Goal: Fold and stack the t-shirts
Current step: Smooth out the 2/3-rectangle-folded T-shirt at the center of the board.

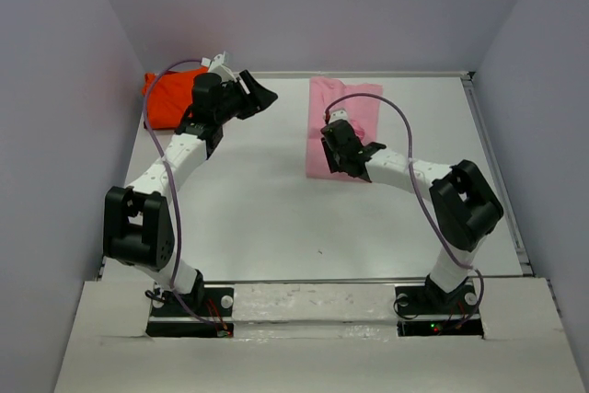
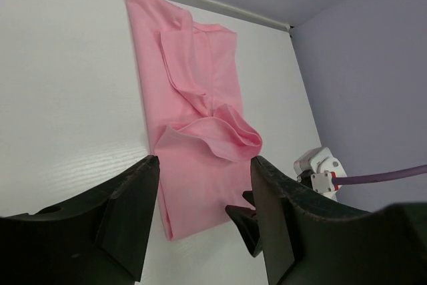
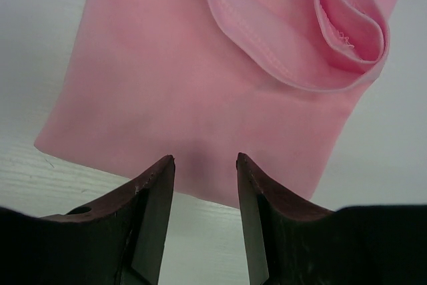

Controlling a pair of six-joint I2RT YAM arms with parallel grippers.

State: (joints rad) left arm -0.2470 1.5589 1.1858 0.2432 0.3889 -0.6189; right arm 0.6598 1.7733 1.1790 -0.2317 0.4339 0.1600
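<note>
Pink cloth shows in both of your wrist views: the light pink t-shirt lies as a long, narrow folded strip on the white table, toward the far side and right of centre. A loose flap curls up in a ridge about halfway along it. Your right gripper sits over the near hem, its jaws partly apart with nothing pinched between them; you cannot tell whether it touches the fabric. The bright orange-red t-shirt is bunched in the far left corner, well apart from the pink strip. Your left gripper hangs just beside the orange-red heap, raised off the table and pointed toward the pink strip, its jaws wide apart and empty.
</note>
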